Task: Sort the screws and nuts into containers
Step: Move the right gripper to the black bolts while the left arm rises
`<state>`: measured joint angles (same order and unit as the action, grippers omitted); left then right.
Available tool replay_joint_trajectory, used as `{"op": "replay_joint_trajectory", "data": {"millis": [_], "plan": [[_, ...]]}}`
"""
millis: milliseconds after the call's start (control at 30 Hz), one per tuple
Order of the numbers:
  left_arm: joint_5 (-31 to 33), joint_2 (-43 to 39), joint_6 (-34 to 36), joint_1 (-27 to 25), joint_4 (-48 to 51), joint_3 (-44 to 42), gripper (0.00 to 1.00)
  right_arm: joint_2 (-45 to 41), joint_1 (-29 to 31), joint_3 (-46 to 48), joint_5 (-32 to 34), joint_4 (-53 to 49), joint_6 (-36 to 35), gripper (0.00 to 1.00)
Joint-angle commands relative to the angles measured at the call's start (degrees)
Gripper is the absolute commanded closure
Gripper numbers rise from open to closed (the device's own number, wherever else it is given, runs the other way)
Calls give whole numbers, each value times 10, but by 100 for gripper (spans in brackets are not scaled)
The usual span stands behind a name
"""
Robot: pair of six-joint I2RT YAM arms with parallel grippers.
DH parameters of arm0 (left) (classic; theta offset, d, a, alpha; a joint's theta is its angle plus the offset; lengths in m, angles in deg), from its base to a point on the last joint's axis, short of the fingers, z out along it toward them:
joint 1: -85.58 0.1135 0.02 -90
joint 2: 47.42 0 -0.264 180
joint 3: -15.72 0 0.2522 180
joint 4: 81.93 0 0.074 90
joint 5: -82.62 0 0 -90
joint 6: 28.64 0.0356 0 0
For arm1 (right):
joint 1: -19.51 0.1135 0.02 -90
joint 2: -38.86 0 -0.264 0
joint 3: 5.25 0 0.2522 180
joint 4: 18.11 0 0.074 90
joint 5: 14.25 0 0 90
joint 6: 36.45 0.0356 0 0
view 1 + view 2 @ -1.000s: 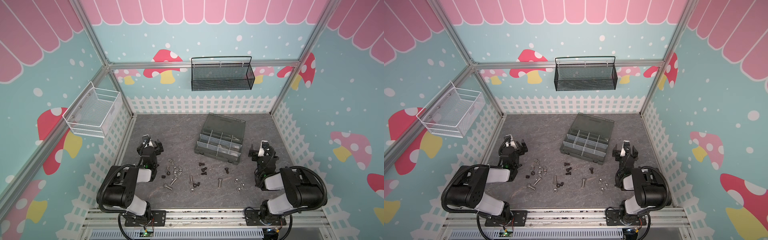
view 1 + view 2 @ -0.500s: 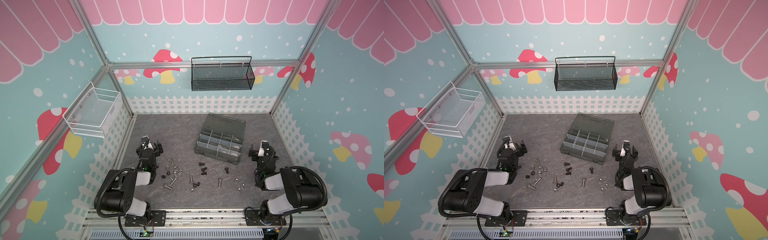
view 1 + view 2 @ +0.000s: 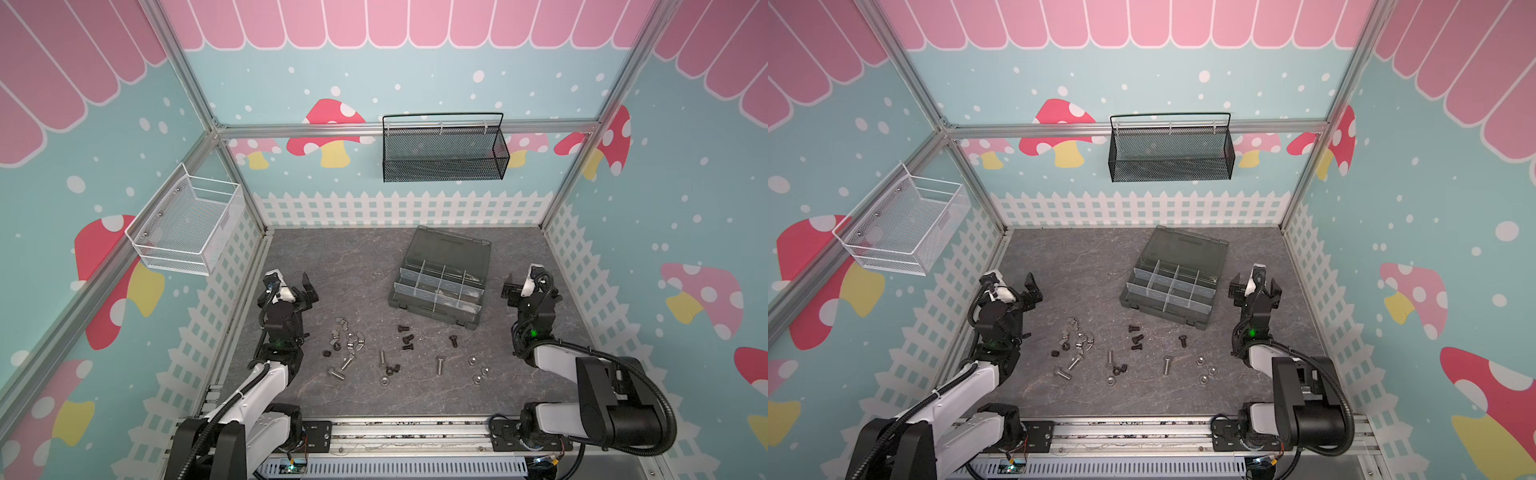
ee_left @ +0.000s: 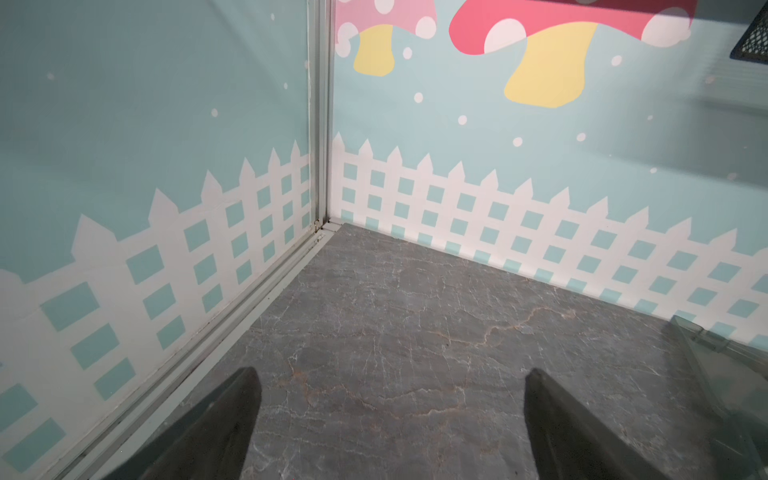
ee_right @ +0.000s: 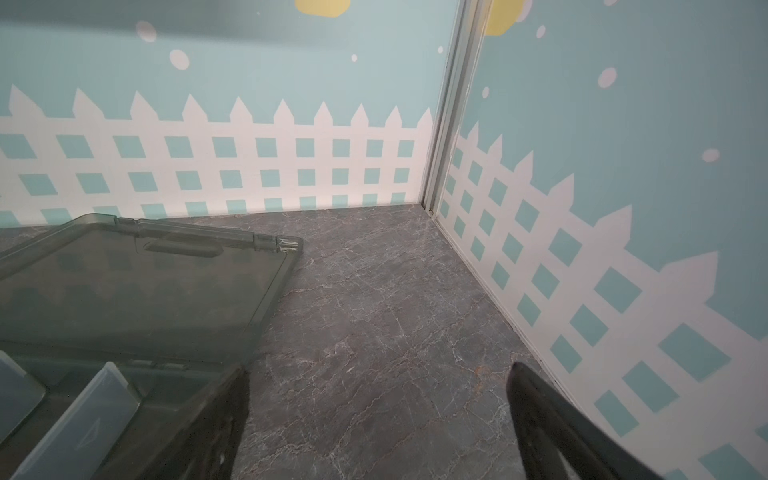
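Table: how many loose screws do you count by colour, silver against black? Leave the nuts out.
Silver screws: 4
Black screws: 4
Total: 8, all lying loose on the table. Two tiny dark pieces beside one silver screw look like nuts, so they are not counted.

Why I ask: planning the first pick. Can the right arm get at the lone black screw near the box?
Probably yes: the screw lies on bare table near the box, nothing stands between it and the right gripper, whose fingers are open, empty.
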<state>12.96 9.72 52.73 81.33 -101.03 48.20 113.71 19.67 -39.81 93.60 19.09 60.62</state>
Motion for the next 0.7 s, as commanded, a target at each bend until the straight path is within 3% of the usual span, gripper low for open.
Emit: {"op": "replay_joint_trajectory", "data": {"millis": [0,200,400,567,667], "plan": [[-39,-38,-22,-9,122,34,1,-53,4,-22,29,-146,48,2],[-42,-104,-75,-62,287,78,1,-149,7,-43,-3,-312,119,2],[8,-136,-116,-169,374,101,1,-223,30,-68,-18,-463,158,2],[44,-123,-164,-262,402,113,1,-240,83,-111,-8,-591,186,2],[32,-109,-198,-289,405,111,1,-243,138,-134,8,-659,211,2]]}}
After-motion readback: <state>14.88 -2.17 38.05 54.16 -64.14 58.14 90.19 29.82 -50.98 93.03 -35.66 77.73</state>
